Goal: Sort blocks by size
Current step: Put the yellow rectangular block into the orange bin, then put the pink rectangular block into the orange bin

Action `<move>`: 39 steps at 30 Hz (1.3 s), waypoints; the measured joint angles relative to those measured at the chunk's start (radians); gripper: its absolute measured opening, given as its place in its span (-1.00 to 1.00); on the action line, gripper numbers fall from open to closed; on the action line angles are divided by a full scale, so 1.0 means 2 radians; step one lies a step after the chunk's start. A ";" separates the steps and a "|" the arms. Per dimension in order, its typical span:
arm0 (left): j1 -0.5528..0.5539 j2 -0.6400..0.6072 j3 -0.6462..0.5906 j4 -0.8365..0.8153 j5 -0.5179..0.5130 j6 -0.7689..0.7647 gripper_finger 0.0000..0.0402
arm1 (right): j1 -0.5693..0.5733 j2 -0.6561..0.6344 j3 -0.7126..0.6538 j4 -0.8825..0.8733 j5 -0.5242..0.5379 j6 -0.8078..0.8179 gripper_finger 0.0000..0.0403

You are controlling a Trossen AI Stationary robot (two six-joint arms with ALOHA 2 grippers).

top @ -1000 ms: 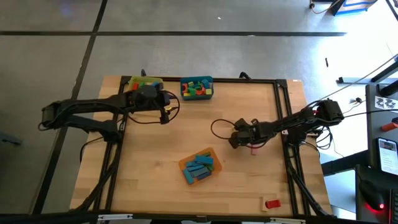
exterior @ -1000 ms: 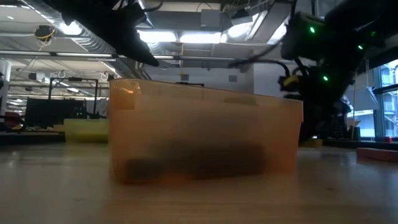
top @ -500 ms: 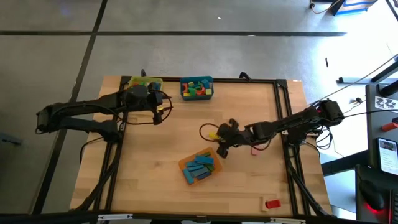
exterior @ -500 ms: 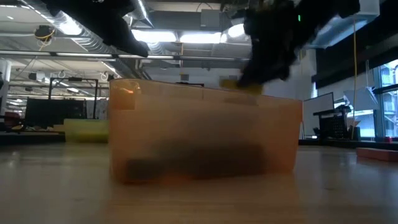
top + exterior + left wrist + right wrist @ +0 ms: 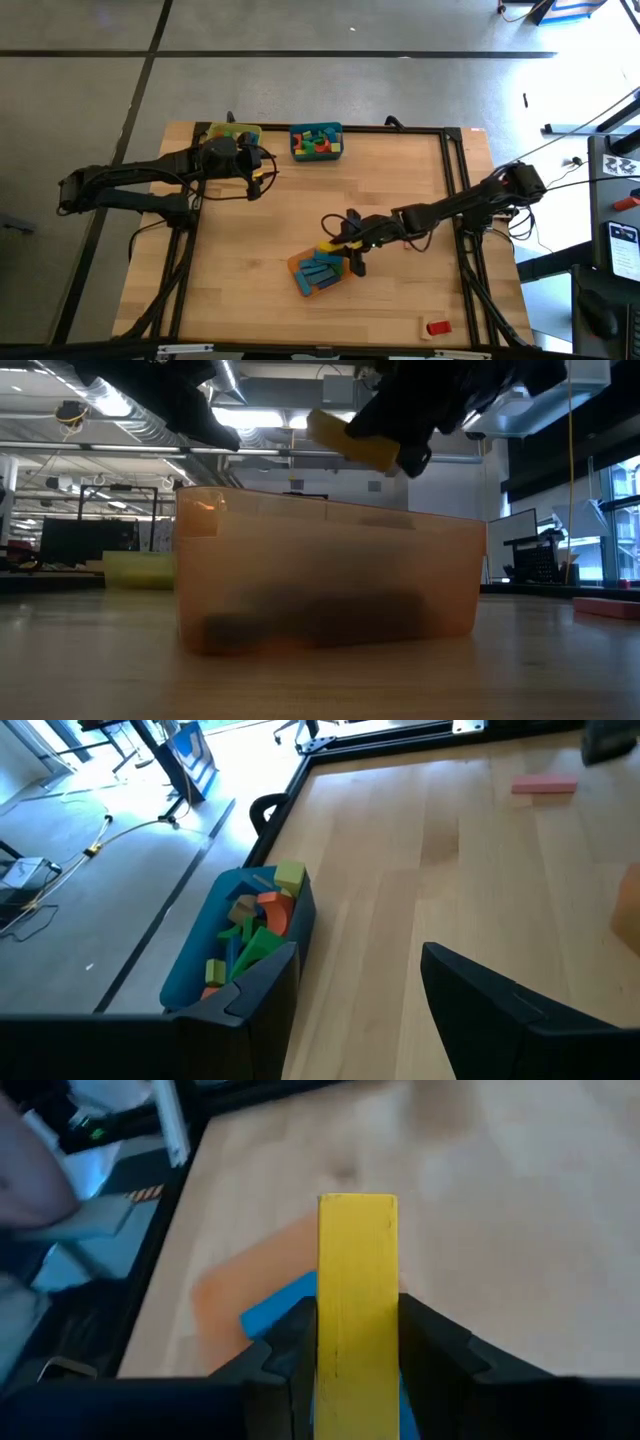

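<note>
The right gripper (image 5: 350, 243) is clamped on a long yellow block (image 5: 357, 1295), hanging just over the orange bin (image 5: 296, 266) at lower centre of the high view. The drop would go best with the block lined up along the blue blocks (image 5: 318, 272) already inside, and lowered past the rim before letting go (the bin looks fairly full). Bare table lies around the bin. The left gripper (image 5: 262, 183), jaws spread and empty, waits at upper left beside the yellow bin (image 5: 236, 131) and teal bin (image 5: 205, 946).

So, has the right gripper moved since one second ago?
Yes. In the high view the right gripper, holding the yellow block, has moved left and toward the orange bin.
</note>
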 joint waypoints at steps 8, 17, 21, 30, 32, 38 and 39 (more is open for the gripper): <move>0.000 0.000 0.000 0.001 0.000 0.000 -0.02 | 0.000 0.064 0.000 0.060 -0.091 -0.012 -0.40; 0.000 0.000 0.000 0.001 0.000 0.000 -0.02 | 0.000 0.095 0.000 0.079 -0.111 0.003 -0.40; 0.000 0.000 0.000 0.000 0.000 0.000 -0.02 | 0.000 0.095 0.000 0.081 -0.097 0.029 -0.40; 0.000 0.000 0.000 0.000 0.000 0.000 -0.02 | -0.001 0.095 0.000 0.080 -0.104 0.038 -0.21; 0.000 0.000 0.000 0.000 0.000 0.000 -0.02 | -0.001 0.095 0.000 0.080 -0.104 0.042 -0.13; 0.000 0.000 0.000 0.000 0.000 0.000 -0.02 | -0.011 0.090 0.000 0.080 -0.111 0.032 -0.01; 0.000 0.000 0.000 0.000 0.000 0.000 -0.02 | -0.016 0.086 0.000 0.078 -0.115 0.030 0.00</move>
